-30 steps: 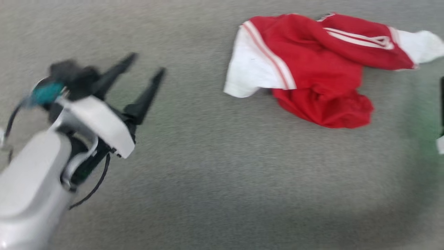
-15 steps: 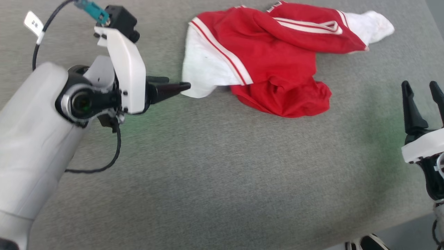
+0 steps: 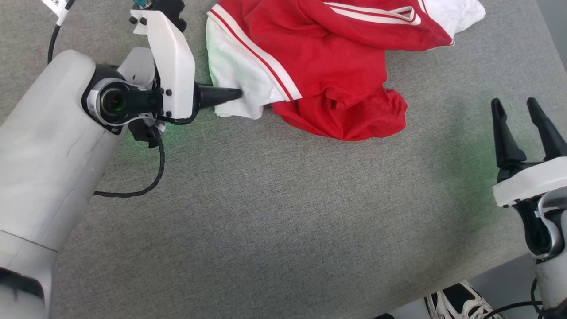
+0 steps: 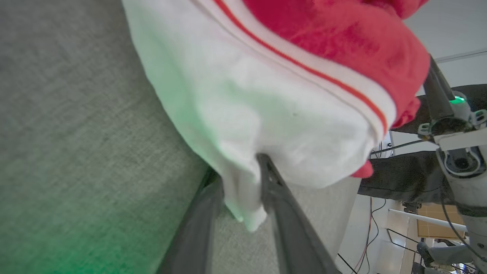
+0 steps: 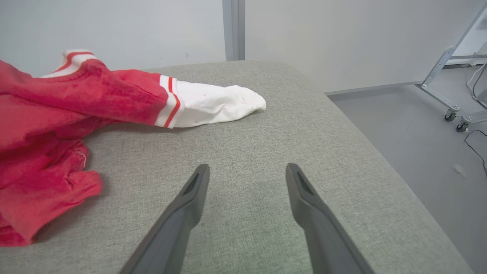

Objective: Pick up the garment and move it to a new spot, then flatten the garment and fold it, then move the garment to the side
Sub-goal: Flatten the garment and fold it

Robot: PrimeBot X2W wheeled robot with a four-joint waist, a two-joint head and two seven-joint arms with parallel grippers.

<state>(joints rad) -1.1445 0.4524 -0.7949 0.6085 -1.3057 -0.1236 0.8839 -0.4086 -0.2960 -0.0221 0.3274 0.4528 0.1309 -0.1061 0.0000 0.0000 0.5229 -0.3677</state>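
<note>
My left fingers [image 4: 281, 213] straddled a corner of the white sleeve [image 4: 266, 114] of the garment [image 3: 336, 66], pinched or not I could not tell, and its red body ran lengthwise beyond their tips on the grey padded surface [image 3: 283, 221], apart from my spread right fingers [image 5: 308, 205].

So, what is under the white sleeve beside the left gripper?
One of the left gripper's fingers, over the grey surface; the sleeve covers its tip and anything deeper.
</note>
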